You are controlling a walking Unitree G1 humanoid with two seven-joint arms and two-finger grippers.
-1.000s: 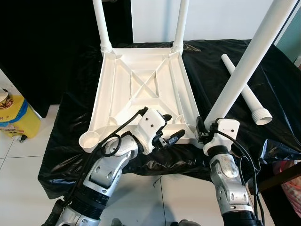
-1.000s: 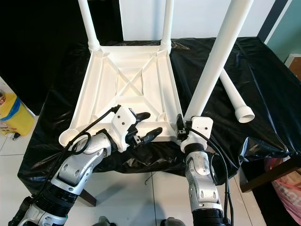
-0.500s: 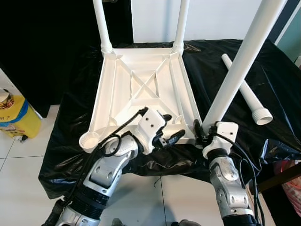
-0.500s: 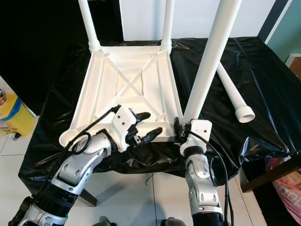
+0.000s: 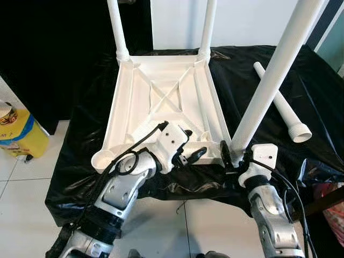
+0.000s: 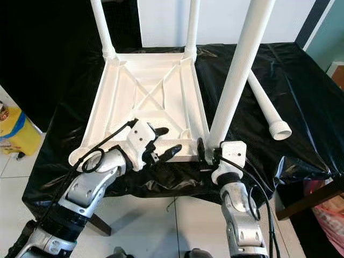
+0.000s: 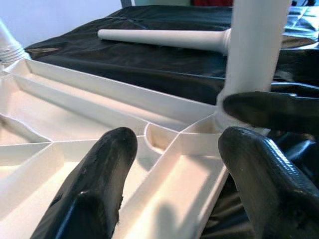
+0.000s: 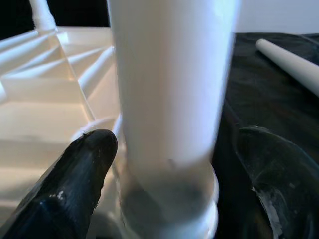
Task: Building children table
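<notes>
- The white plastic children's tabletop lay upside down, ribbed underside up, on the surface covered w/ black plastic sheeting.
- Two white plastic tube legs stood upright in the far corners: far-left leg and far-right leg.
- A third white leg stood at the near-right corner, leaning a bit to the right; base at or in the socket, but probably not fully seated – hard to tell at this angle.
- The fourth white leg lay loose on the sheeting, right of the tabletop & well apart from it.
- Near-left round corner socket had no leg in it. So approx. two legs done, one in hand, one left.
- Right gripper: fingers spread either side of the third leg's base; left-hand finger near or touching it, the other apart – a loose bracket, not a firm clamp.
- Left gripper: fingers apart, grasping nothing, hovering over the near edge of the tabletop by the near-right corner.
</notes>
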